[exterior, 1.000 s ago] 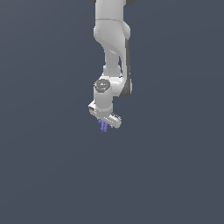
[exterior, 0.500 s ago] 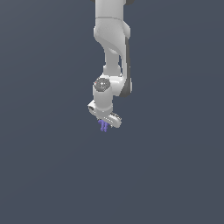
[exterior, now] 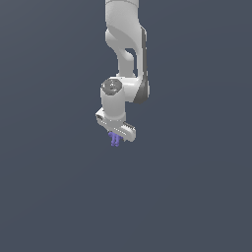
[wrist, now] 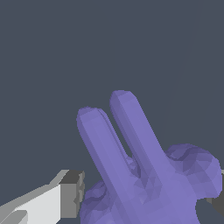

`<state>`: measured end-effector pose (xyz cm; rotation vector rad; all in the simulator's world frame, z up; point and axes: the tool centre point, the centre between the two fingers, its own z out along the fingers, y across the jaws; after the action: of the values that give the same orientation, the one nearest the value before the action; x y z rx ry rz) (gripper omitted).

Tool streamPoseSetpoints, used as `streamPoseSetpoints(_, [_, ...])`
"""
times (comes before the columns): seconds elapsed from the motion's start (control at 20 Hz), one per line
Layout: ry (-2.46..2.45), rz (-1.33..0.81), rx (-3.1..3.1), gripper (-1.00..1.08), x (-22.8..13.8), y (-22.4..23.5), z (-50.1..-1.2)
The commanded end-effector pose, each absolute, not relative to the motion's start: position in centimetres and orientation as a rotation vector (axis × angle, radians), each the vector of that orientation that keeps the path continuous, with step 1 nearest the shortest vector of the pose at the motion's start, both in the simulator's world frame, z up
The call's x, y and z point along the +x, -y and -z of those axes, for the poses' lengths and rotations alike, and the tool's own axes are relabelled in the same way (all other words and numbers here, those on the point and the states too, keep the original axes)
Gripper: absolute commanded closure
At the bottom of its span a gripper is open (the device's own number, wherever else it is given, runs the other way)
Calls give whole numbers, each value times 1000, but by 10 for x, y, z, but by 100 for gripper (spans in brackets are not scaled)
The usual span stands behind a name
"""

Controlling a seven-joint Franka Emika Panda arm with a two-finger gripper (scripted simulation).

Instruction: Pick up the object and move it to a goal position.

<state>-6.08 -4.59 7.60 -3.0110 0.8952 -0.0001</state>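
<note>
Here, pincer [exterior: 116,138] clamping object [exterior: 114,140], midair

- A plain, flat dark slate-grey backdrop [exterior: 197,187] fills the exterior view from edge to edge, even in tone, with no line or edge to tell a floor from a wall.
- The same dark grey surface [wrist: 52,52] fills the open part of the wrist view, unmarked and uniform; whether it is a desk or mere background cannot be told.
</note>
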Motion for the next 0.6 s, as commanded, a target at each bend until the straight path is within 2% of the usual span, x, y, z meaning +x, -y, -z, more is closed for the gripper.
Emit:
streamPoseSetpoints(0.0, [-896,1,-3011,108,-54,48,-96])
streamPoseSetpoints(0.55, [-897,1,-3012,108,-15,58,-203])
